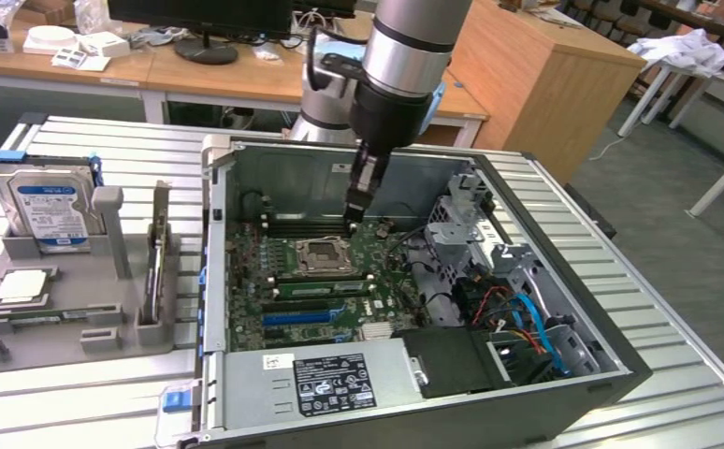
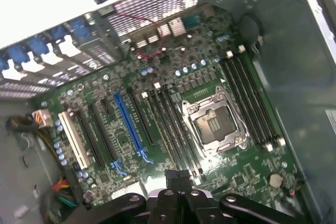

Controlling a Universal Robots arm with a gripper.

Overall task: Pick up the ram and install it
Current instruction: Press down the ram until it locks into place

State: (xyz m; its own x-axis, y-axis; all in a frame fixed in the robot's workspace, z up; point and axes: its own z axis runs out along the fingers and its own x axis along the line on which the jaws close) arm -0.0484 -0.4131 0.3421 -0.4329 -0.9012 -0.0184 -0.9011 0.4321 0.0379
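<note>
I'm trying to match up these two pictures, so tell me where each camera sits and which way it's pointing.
Exterior view: off the arm, raised, looking down at the open computer case on a slatted table; the arm and its gripper reach into the case.
Wrist view: on the wrist, looking down onto the motherboard; the gripper, jaws shut, shows at the frame's edge.
Shared: the CPU socket, the motherboard and the gripper.

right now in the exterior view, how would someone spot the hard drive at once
Start at the open computer case, then go to the grey holder beside it, on the exterior view's left. The hard drive stands upright at the holder's far end. It alone is silver with a blue-and-white label; the square part before it lies flat.
</note>
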